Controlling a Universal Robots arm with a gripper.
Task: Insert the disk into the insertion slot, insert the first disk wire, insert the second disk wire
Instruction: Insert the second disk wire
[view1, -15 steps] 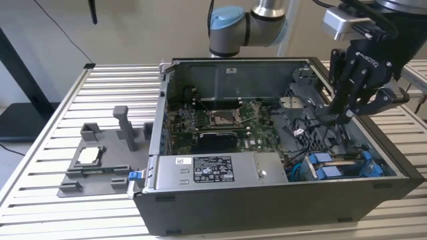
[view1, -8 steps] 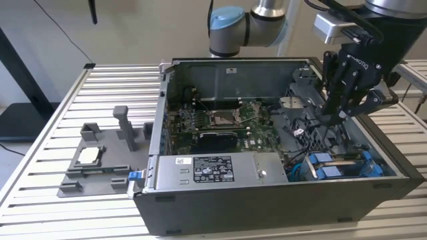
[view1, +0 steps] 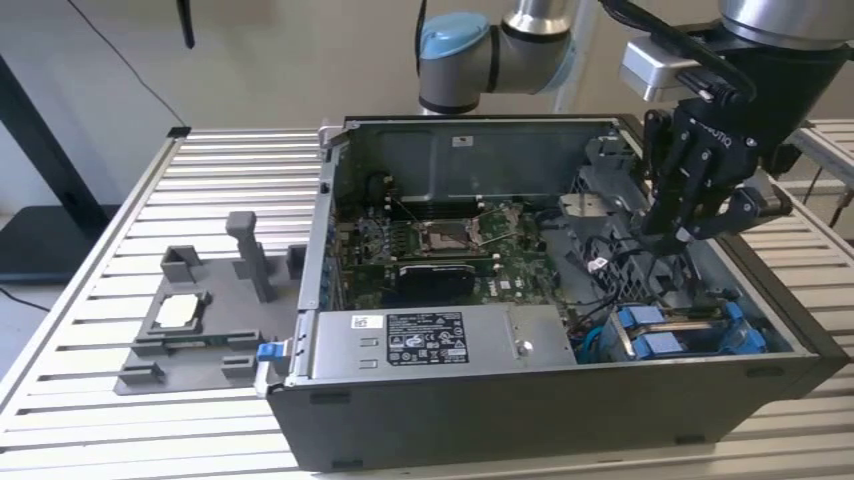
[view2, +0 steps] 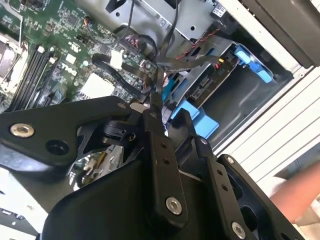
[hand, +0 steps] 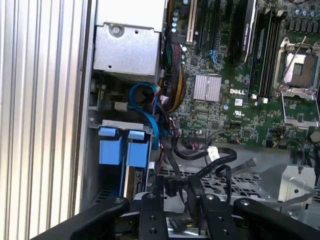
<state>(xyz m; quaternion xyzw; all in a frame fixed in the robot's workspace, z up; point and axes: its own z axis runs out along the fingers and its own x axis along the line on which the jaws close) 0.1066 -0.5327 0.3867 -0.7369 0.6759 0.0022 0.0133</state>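
Disk (view1: 657, 345) in blue carrier seated in insertion slot (view1: 731, 332), near corner of open computer case (view1: 534, 420) on exterior view's right, gripper (view1: 674, 238) just above slot, fingers (view2: 162, 145) parted around black disk wire (hand: 171, 187), processor chip (view1: 178, 312) in fixture tray (view1: 147, 370) on worktop (view1: 80, 440)

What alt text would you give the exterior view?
A robot gripper reaches into an open computer case, near its blue-clipped drive cage, toward the exterior view's right. The case lies on a slatted table; at the exterior view's left, a grey tray holds a small chip.
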